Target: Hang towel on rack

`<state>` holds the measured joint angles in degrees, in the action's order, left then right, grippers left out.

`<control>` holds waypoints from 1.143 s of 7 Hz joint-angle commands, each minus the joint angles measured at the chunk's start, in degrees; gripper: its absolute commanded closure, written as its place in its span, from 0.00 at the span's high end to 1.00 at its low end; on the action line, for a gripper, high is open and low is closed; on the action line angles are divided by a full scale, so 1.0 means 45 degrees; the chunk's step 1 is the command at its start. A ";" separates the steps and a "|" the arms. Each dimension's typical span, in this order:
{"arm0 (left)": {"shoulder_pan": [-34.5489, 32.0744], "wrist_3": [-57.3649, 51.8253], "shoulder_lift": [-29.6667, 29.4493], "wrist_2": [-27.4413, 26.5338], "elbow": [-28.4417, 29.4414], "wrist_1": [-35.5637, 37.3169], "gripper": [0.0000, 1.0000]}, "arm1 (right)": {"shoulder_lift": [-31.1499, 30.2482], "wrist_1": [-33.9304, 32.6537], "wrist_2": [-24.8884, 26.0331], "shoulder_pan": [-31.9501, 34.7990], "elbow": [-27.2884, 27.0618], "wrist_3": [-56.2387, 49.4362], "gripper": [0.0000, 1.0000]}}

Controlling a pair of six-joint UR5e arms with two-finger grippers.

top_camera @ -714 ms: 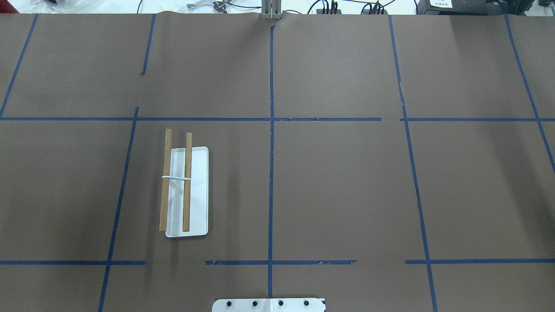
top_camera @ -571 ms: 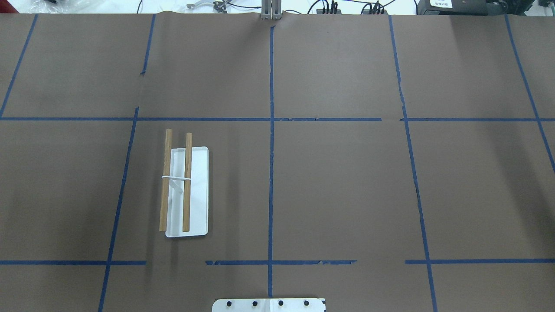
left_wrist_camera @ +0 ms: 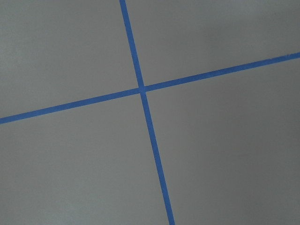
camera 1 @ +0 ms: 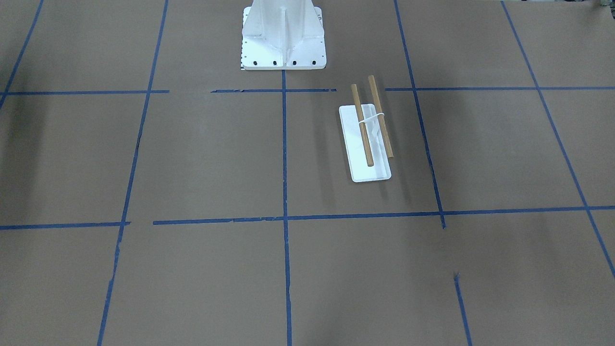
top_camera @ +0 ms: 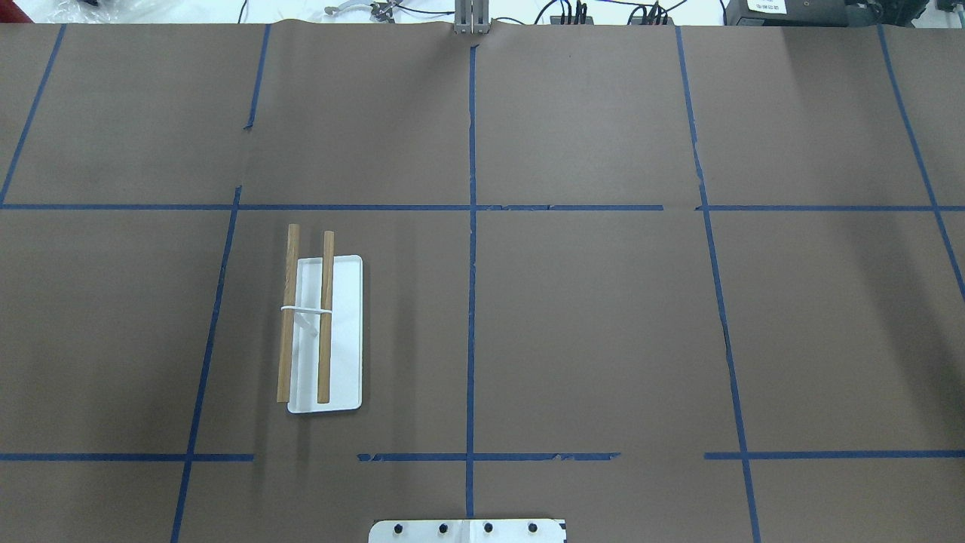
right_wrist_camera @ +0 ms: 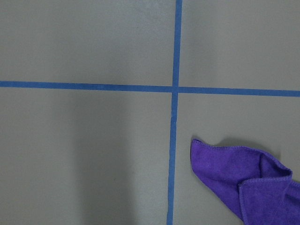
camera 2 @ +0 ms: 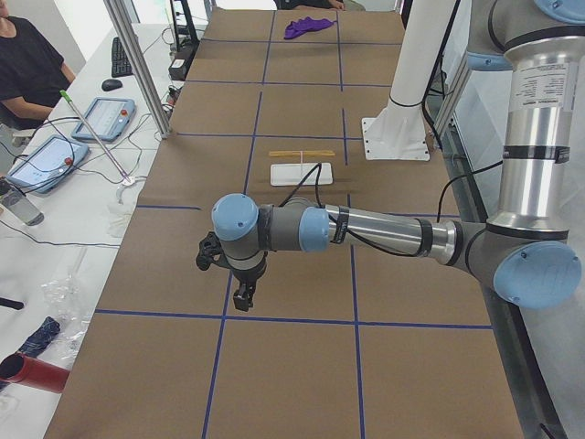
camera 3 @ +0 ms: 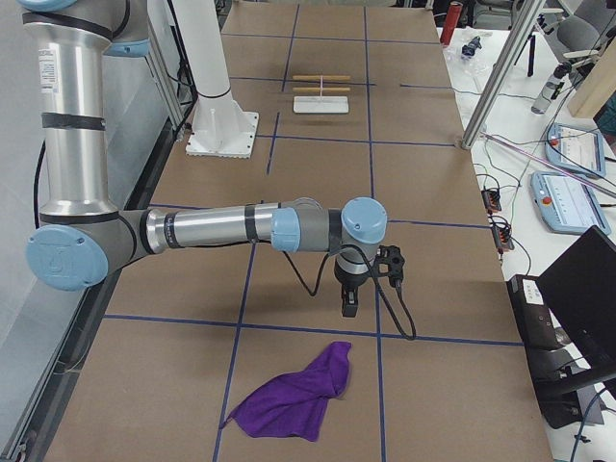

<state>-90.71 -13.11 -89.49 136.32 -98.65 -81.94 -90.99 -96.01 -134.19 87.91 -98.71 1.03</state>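
Observation:
The rack (top_camera: 326, 317) has two light-brown wooden dowels on white wire supports over a white tray base (top_camera: 348, 354). It stands on the table's left half, and also shows in the front view (camera 1: 369, 126). The purple towel (camera 3: 294, 395) lies crumpled on the table at its right end; the right wrist view shows one corner (right_wrist_camera: 243, 180). My right gripper (camera 3: 347, 308) points down just beyond the towel. My left gripper (camera 2: 241, 298) points down over the table's left end, far from the rack (camera 2: 302, 165). I cannot tell whether either gripper is open or shut. Both wrist views show no fingers.
The white bolted robot pedestal (camera 1: 283, 43) stands at the table's near edge, close to the rack. Blue tape lines cross the brown table. Aluminium posts (camera 2: 137, 64) (camera 3: 491, 77) stand at the far side. An operator (camera 2: 27, 64) sits by a side table with pendants.

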 commanded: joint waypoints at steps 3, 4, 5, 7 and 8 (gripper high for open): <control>0.0020 0.0042 0.0062 0.0058 -0.0128 -0.0112 1.00 | -0.1533 0.3905 0.0093 -0.0687 0.0099 0.0064 1.00; 0.0040 0.0061 -0.0016 0.0136 -0.0013 -0.0112 1.00 | -0.1789 0.3875 0.0113 -0.0688 0.0157 0.0046 1.00; 0.0059 0.0042 -0.0055 0.0117 0.0046 -0.0132 1.00 | -0.2140 0.3913 0.0171 -0.0688 0.0254 -0.0012 1.00; 0.0059 0.0042 -0.0017 0.0136 0.0008 -0.0171 1.00 | -0.2280 0.4340 0.0989 -0.0688 0.1442 -0.0033 1.00; 0.0059 0.0023 -0.0036 0.0136 0.0008 -0.0171 1.00 | -0.2222 0.4537 0.1108 -0.0784 0.1853 -0.0033 1.00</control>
<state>-90.44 -12.94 -89.61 136.90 -98.57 -82.68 -101.06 -76.89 -130.39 84.70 -92.89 0.83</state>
